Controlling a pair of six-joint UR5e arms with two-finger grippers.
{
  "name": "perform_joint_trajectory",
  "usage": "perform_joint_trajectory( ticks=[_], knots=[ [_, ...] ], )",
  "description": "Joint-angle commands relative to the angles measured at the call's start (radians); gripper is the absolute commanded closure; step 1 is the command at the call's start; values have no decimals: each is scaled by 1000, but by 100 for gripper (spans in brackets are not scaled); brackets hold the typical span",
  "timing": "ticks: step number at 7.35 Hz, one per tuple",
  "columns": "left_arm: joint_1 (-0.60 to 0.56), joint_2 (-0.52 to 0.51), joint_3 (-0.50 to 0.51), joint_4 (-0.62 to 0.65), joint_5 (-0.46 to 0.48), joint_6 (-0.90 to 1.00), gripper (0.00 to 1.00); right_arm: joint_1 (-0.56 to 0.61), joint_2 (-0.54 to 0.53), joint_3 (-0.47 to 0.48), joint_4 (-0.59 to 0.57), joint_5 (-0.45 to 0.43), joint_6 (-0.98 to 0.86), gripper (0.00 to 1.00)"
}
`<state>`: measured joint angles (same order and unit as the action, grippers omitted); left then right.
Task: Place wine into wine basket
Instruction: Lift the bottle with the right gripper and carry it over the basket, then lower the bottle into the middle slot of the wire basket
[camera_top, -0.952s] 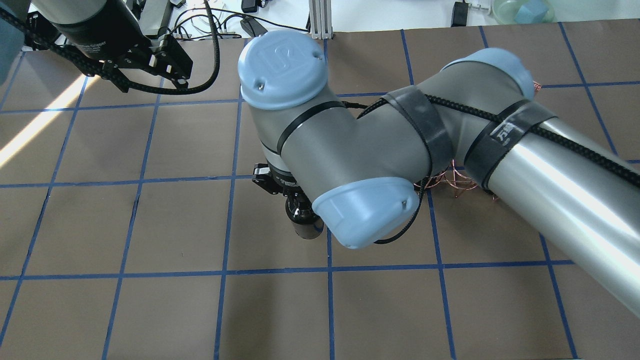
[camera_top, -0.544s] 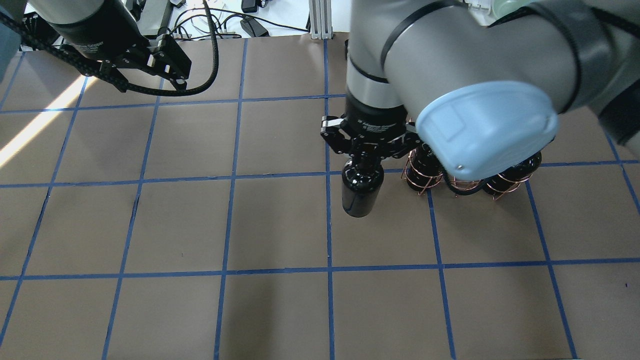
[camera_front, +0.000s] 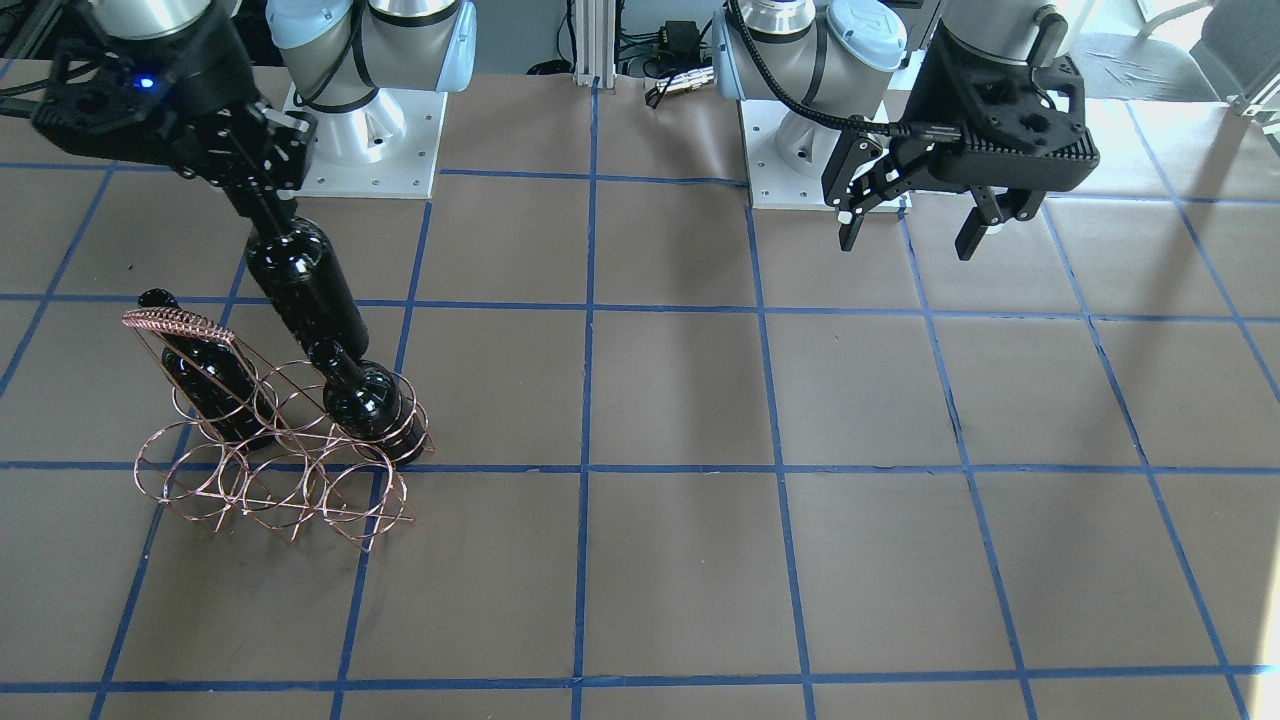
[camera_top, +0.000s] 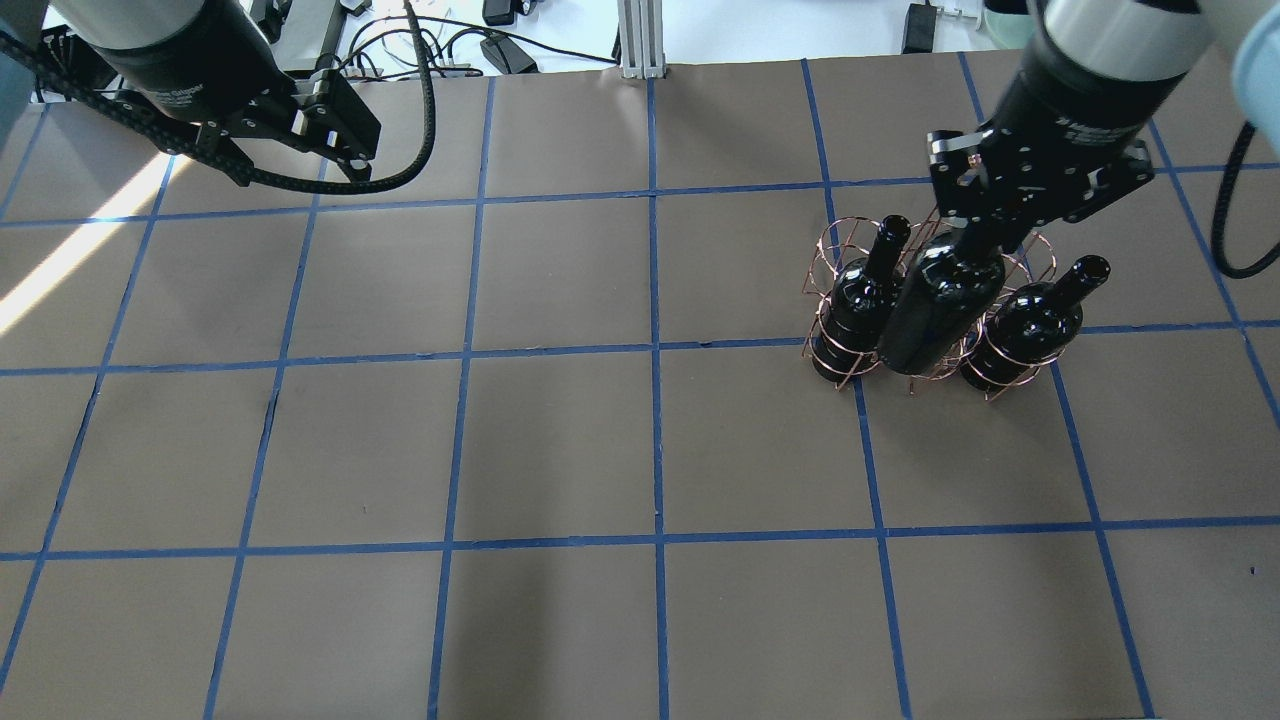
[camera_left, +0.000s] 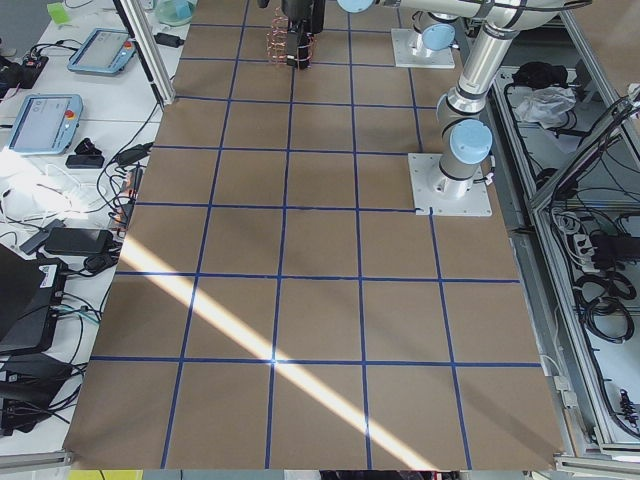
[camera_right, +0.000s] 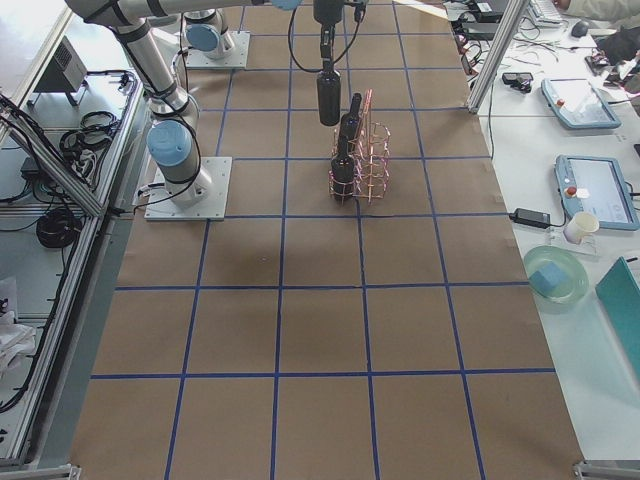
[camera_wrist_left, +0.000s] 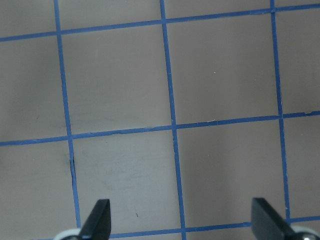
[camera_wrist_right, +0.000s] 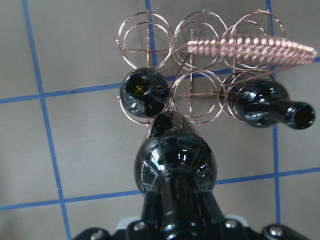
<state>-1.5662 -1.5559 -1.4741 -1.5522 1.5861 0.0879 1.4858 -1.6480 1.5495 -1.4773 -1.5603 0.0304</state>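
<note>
My right gripper is shut on the neck of a glossy black wine bottle, which hangs upright over the middle of the copper wire basket. Two like bottles stand in the basket, one in its left ring and one in its right ring. In the front view the held bottle hangs to the right of the basket's coiled handle. The right wrist view shows the held bottle just before the basket's rings. My left gripper is open and empty, far off at the left back; its fingertips hang over bare table.
The brown table carries a grid of blue tape lines. Cables and a metal post lie beyond its far edge. Benches with tablets and a bowl stand beside the table's end.
My right arm has swung to the right with the bottle, from the table's middle to over the basket. The left arm has not moved.
</note>
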Motion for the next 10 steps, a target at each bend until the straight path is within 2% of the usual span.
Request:
perform_joint_trajectory(
  ticks=[1, 4, 10],
  knots=[
    [0, 2, 0, 0, 0, -2, 0, -78, 25, -41, 3, 9, -72, 94],
    [0, 2, 0, 0, 0, -2, 0, -78, 75, -42, -35, 8, -76, 95],
    [0, 2, 0, 1, 0, -2, 0, -78, 109, -28, -43, 8, -73, 95]
  ],
)
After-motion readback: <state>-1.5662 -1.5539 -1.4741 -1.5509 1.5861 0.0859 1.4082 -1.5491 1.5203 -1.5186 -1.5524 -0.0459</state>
